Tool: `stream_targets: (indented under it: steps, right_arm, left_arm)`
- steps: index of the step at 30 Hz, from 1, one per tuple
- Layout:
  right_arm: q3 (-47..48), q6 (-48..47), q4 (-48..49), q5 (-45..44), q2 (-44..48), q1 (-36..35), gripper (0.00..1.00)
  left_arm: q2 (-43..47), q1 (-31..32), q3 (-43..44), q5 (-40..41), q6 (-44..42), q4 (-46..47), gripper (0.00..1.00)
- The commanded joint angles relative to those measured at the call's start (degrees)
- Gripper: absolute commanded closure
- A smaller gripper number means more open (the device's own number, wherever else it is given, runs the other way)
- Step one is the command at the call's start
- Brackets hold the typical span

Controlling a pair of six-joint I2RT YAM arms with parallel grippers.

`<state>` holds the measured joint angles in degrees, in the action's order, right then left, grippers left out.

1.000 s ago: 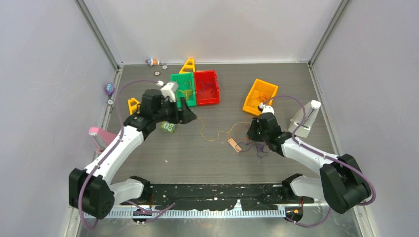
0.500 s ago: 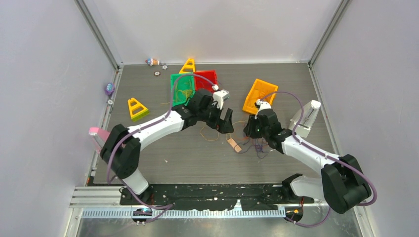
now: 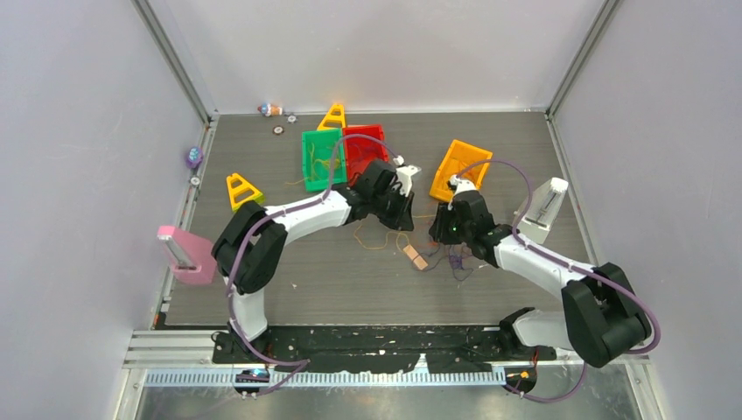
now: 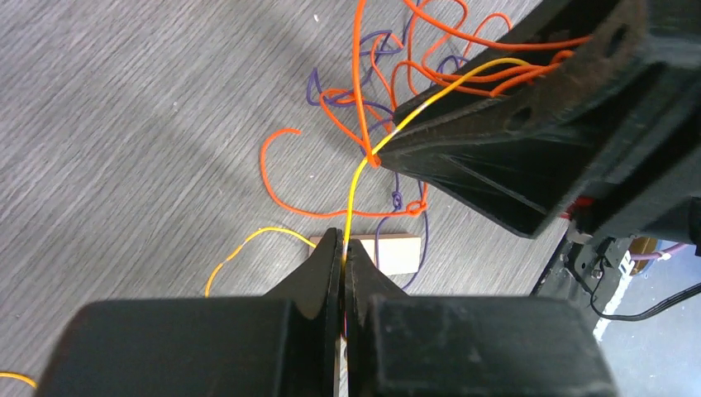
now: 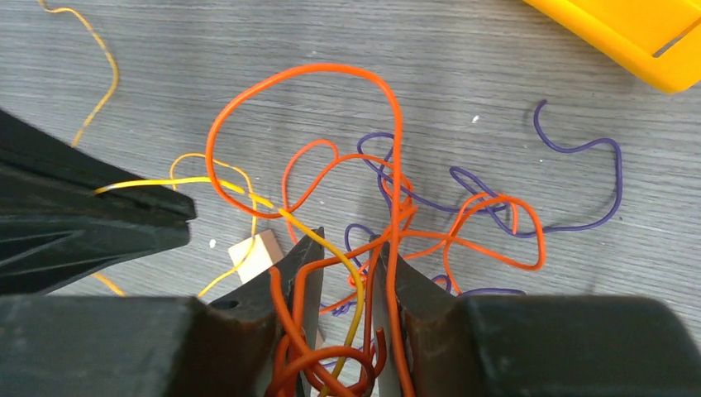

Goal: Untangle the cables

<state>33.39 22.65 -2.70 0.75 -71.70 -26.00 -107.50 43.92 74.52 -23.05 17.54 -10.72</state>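
The cables are a tangle of thin orange [image 5: 331,70], purple [image 5: 579,149] and yellow [image 5: 207,180] wires on the table's middle [image 3: 451,258]. My left gripper [image 4: 343,246] is shut on the yellow cable [image 4: 354,186], which runs taut from its tips up into the knot of orange cables [image 4: 360,74]. In the top view the left gripper [image 3: 407,223] sits just left of the right gripper [image 3: 442,234]. My right gripper [image 5: 345,240] is part open around a bundle of orange and yellow cables that loop between its fingers [image 5: 302,273].
A small tan block [image 3: 414,256] lies under the cables. Green [image 3: 322,157], red [image 3: 363,149] and orange [image 3: 459,168] bins stand behind. Yellow triangles [image 3: 243,190] and a pink object [image 3: 184,254] lie left, a white object [image 3: 542,210] right.
My left arm swung right from the green bin to the tangle, and its open jaws closed on the yellow cable. The right gripper drifted slightly up and left with its bundle.
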Motion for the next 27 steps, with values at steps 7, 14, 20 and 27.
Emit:
stream_targets:
  steps: [7,14,20,27]
  right_arm:
    - [4.16,4.71,-4.31,-10.57,-6.98,0.87,0.58]
    - [3.41,8.07,-5.89,-12.48,-8.62,3.72,0.55]
    - [1.09,7.25,-2.81,-9.00,-4.42,4.20,0.24]
    - [-0.30,4.45,-0.39,-5.12,1.10,4.20,0.08]
  left_arm:
    - [17.62,-11.04,-19.23,-5.75,10.16,19.12,1.00]
    - [31.74,-20.37,-28.94,-1.17,10.14,16.78,1.00]
    - [31.48,-21.77,-26.53,9.33,8.21,3.25,0.99]
    - [29.21,-21.78,-25.18,24.96,6.76,-2.28,0.83]
